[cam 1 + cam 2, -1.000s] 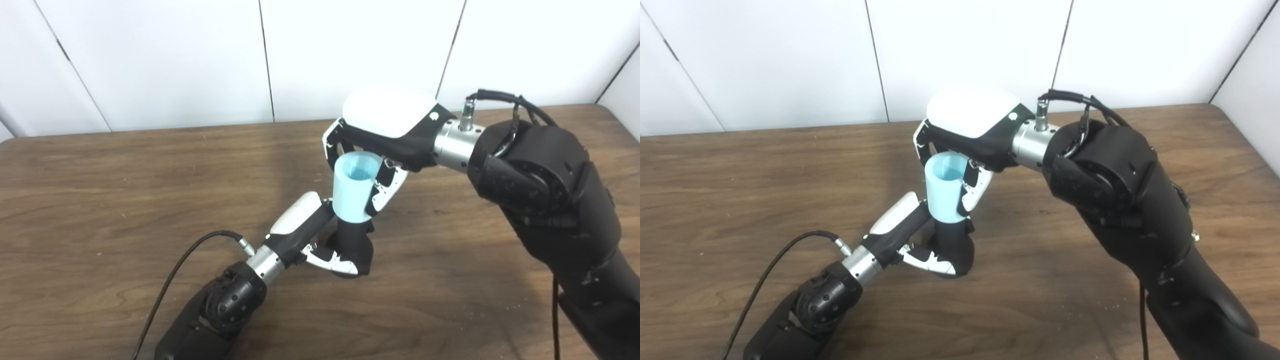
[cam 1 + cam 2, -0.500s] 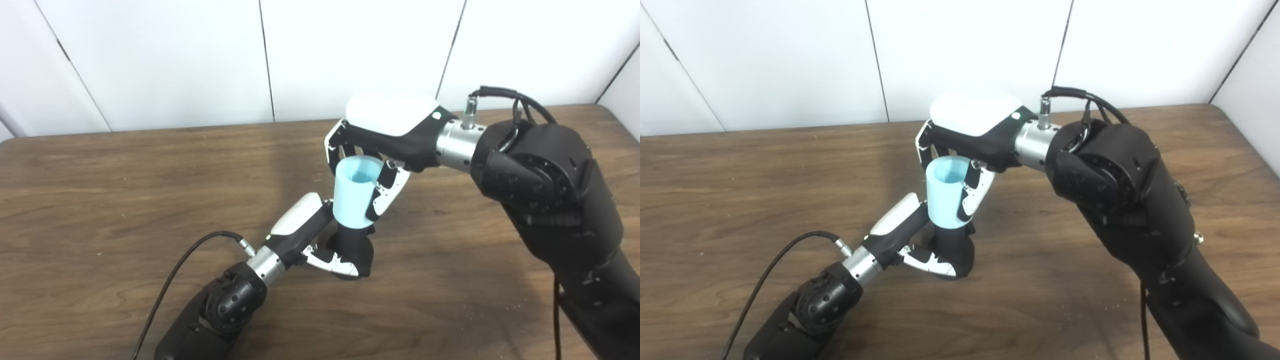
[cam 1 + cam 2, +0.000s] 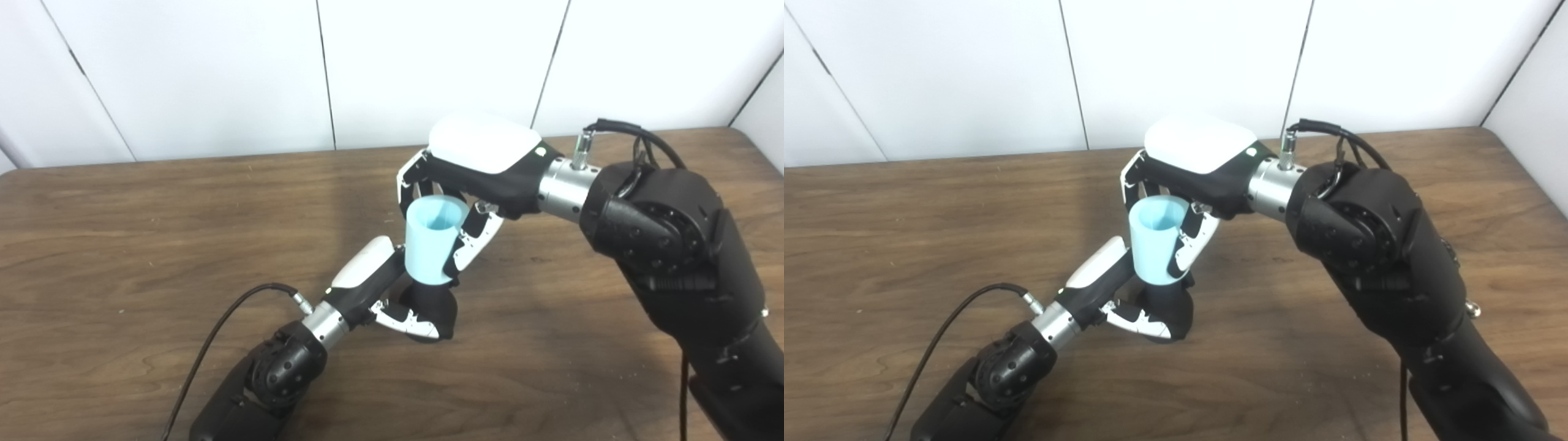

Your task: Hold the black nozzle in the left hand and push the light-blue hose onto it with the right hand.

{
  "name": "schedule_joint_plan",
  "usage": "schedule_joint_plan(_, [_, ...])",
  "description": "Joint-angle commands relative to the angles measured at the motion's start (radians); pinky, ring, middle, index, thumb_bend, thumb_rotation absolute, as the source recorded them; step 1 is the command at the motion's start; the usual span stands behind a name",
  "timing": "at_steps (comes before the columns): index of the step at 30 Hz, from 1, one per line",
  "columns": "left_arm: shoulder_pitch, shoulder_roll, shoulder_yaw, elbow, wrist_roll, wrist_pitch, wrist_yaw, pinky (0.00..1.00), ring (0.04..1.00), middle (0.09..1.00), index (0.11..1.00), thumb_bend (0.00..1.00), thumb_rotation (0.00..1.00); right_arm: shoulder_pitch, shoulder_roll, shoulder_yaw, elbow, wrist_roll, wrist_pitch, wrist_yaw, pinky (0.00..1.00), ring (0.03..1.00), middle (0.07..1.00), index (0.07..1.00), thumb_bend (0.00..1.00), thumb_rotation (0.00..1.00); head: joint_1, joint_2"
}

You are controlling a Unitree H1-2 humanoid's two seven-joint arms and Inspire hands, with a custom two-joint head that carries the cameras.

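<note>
Our two bulky black arms, silver wrist collars, left hand (image 3: 392,294) and right hand (image 3: 468,177) — white-shelled backs, black-and-white fingers — black cables plugged at each wrist

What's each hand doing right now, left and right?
Left hand: shut on the black nozzle.
Right hand: shut on the light-blue hose, seated over the nozzle's top.

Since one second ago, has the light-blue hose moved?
Yes. The light-blue hose, held in the right hand, has gone down along the black nozzle toward the left hand, which stayed put on the table.
</note>
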Motion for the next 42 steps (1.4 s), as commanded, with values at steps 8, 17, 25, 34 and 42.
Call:
schedule_joint_plan(8, [0.031, 0.032, -0.016, 0.046, 0.069, 0.066, -0.058, 0.72, 0.670, 0.541, 0.462, 0.51, 0.00, -0.003, -0.019, 0.043, -0.051, -0.036, -0.021, 0.031, 0.12, 0.239, 0.403, 0.496, 0.53, 0.00, -0.001, 0.005])
schedule_joint_plan(17, [0.032, 0.031, -0.015, 0.039, 0.070, 0.074, -0.067, 0.72, 0.669, 0.542, 0.462, 0.51, 0.00, 0.004, -0.030, 0.061, -0.082, -0.080, -0.073, 0.033, 0.11, 0.226, 0.396, 0.506, 0.52, 0.00, 0.000, 0.007])
schedule_joint_plan(25, [0.032, 0.031, -0.013, 0.035, 0.069, 0.079, -0.073, 0.72, 0.670, 0.543, 0.462, 0.51, 0.00, 0.021, -0.036, 0.048, -0.069, -0.071, -0.093, 0.025, 0.15, 0.251, 0.415, 0.508, 0.52, 0.00, 0.000, 0.007])
schedule_joint_plan(34, [0.035, 0.033, -0.013, 0.034, 0.071, 0.076, -0.075, 0.72, 0.670, 0.542, 0.462, 0.51, 0.00, 0.051, -0.033, 0.022, -0.082, -0.126, -0.138, -0.021, 0.70, 0.763, 0.809, 0.777, 1.00, 0.37, -0.001, 0.008])
schedule_joint_plan(42, [0.035, 0.034, -0.014, 0.029, 0.074, 0.082, -0.080, 0.72, 0.672, 0.540, 0.464, 0.52, 0.00, 0.076, -0.004, -0.052, -0.061, -0.058, -0.233, -0.150, 0.94, 0.904, 0.928, 0.859, 1.00, 0.45, 0.001, 0.008])
